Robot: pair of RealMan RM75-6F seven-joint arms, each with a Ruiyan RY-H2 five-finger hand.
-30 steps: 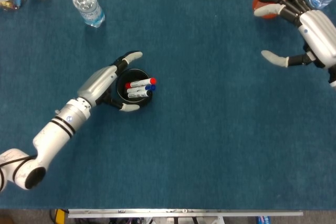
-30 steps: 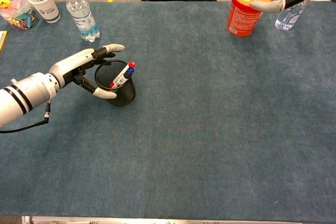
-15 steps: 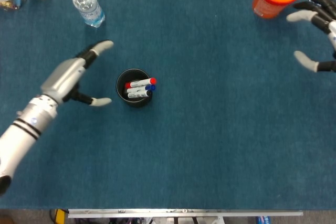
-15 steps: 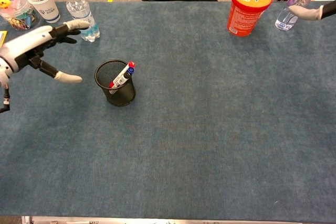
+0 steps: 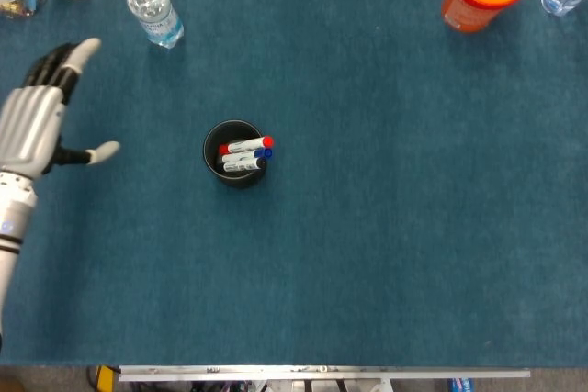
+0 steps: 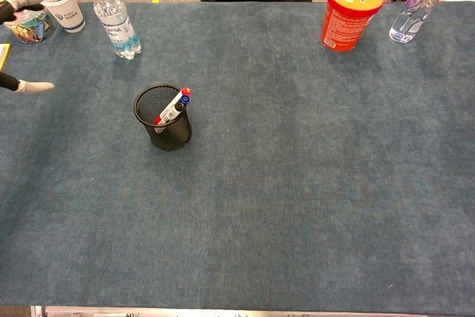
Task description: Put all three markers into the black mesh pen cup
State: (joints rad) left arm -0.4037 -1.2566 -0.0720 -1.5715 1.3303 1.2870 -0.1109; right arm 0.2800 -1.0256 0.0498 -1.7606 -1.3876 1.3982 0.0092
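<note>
all three markers (image 5: 244,153) sitting in the mesh cup (image 5: 219,172)
left hand (image 5: 37,117) spread wide, empty, off at the desk's (image 5: 386,227) left edge; right one's out of frame

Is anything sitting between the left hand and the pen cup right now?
Nothing visible does. Only bare table lies between the left hand, open at the left edge, and the pen cup. All three markers already stand in the cup. The water bottle stands farther back, off that line.

3 markers (image 5: 244,154) inside pen cup (image 5: 219,139)
</note>
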